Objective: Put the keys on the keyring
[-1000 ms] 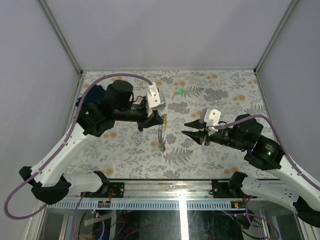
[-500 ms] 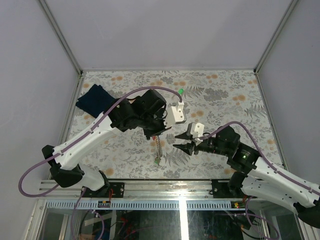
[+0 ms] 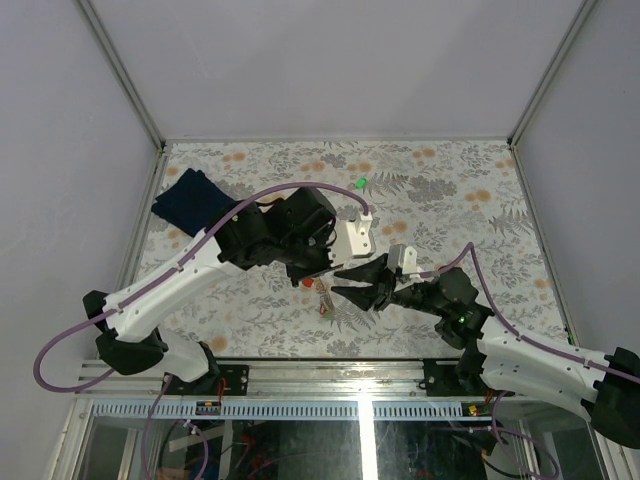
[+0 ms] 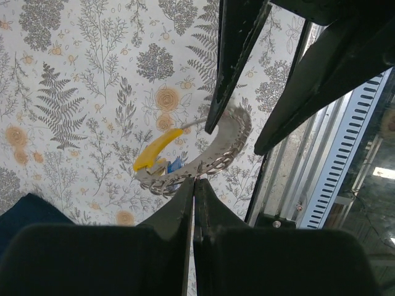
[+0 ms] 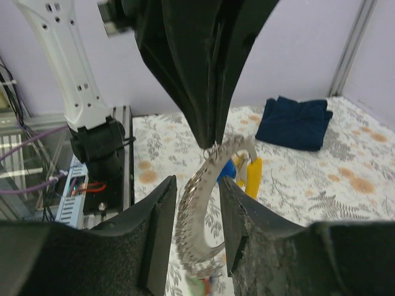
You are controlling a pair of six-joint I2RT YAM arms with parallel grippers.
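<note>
My left gripper (image 3: pixel 318 277) (image 4: pixel 194 180) is shut on the top of the keyring (image 4: pixel 217 155), which hangs above the table with its silvery chain curving down. Yellow (image 4: pixel 157 148) and blue (image 4: pixel 175 164) key tags hang on it; green and red tags (image 5: pixel 207 287) show at its lower end. My right gripper (image 3: pixel 347 283) (image 5: pixel 197 185) is open, its fingers (image 5: pixel 158 229) just short of the hanging chain (image 5: pixel 203 209) without touching it. One loose green key (image 3: pixel 360 183) lies on the far table.
A dark blue folded cloth (image 3: pixel 189 197) lies at the back left, also in the right wrist view (image 5: pixel 296 123). The metal rail (image 3: pixel 330 372) runs along the table's near edge.
My left arm has swung nearer with the keyring. My right gripper has moved left until its open fingers are just short of the hanging chain.
</note>
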